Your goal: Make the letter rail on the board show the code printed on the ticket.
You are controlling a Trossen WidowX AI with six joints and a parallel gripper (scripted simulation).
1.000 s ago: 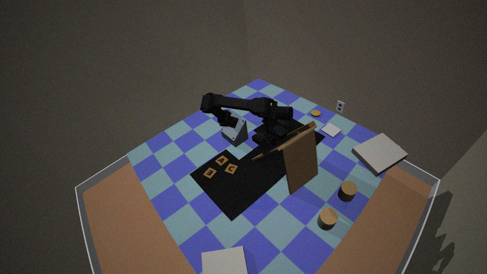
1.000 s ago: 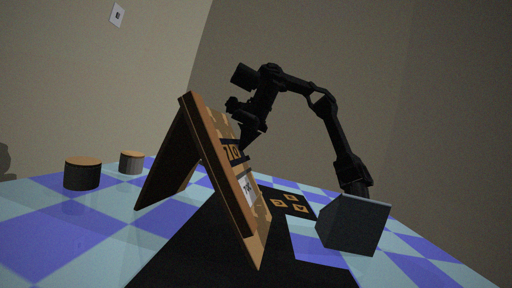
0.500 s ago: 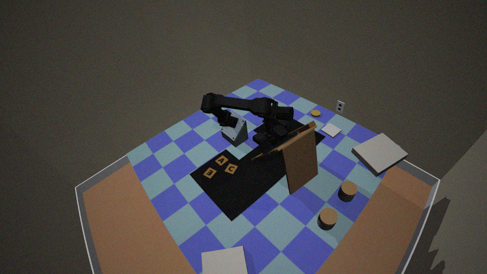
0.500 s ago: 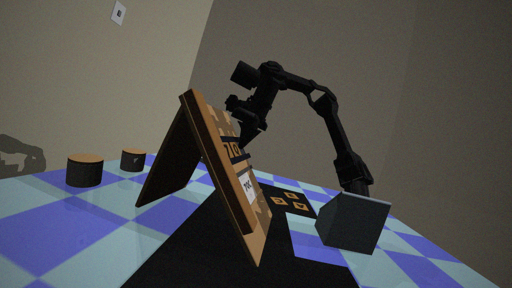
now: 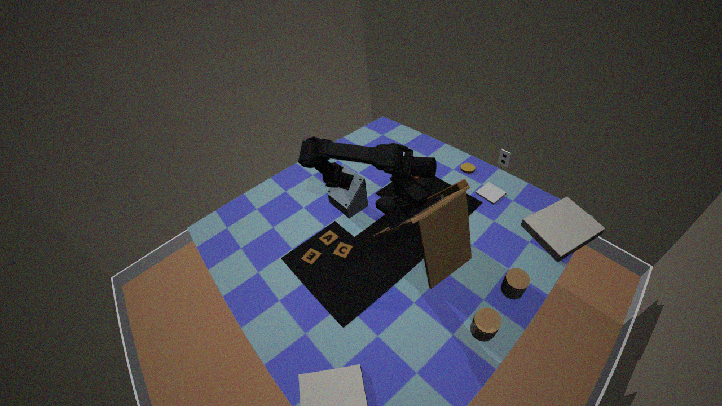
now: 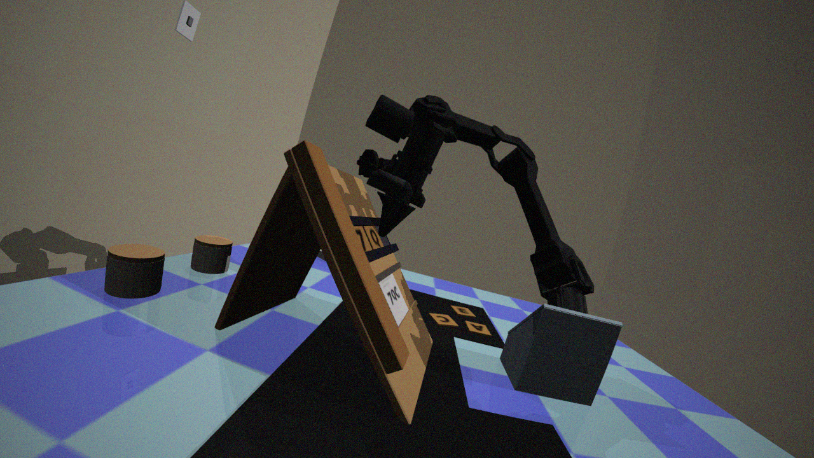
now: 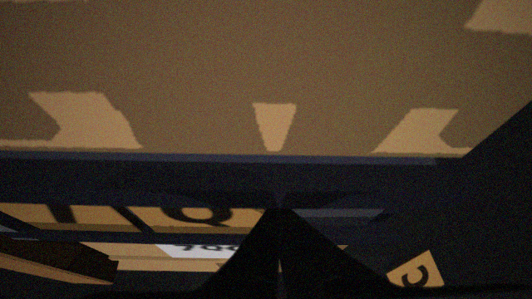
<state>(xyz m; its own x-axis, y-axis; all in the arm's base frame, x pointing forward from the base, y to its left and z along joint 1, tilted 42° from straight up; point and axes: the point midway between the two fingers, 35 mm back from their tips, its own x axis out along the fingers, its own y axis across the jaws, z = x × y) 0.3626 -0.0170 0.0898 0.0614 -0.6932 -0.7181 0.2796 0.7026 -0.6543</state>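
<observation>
A checkered tabletop (image 5: pixel 417 353) (image 6: pixel 142 370) runs beneath the leaning board (image 5: pixel 447 242) (image 6: pixel 341 239) (image 7: pixel 266 62), the landmark here. The robot's black arm (image 5: pixel 353 150) (image 6: pixel 469 130) arches over to the board's face, its hand (image 6: pixel 384 233) (image 7: pixel 277 217) with fingertips together on nothing, at the letter rail (image 6: pixel 382 250) (image 7: pixel 208 178).

In the rail, above the board's ticket (image 6: pixel 394 299) (image 7: pixel 199 250) reading 7QC, stand the 7 tile (image 6: pixel 362 238) (image 7: pixel 33 213) and, to its right, the Q tile (image 6: pixel 373 236) (image 7: pixel 204 216). The C tile (image 5: pixel 342 250) (image 6: pixel 443 319) (image 7: pixel 417 272) lies flat on the dark mat out from the board's open-rail side, near the A tile (image 5: pixel 328 237) (image 6: pixel 477 327) and the E tile (image 5: pixel 311 256) (image 6: pixel 463 310).

The step in hand appears to be seating the Q with closed fingertips. Done well, that means low, steady pressure on the tile's open-end edge, along the rail toward the 7, easing off once it stops; leaning into the board could shift it. The C should follow, upright, with the A and E left alone.
</observation>
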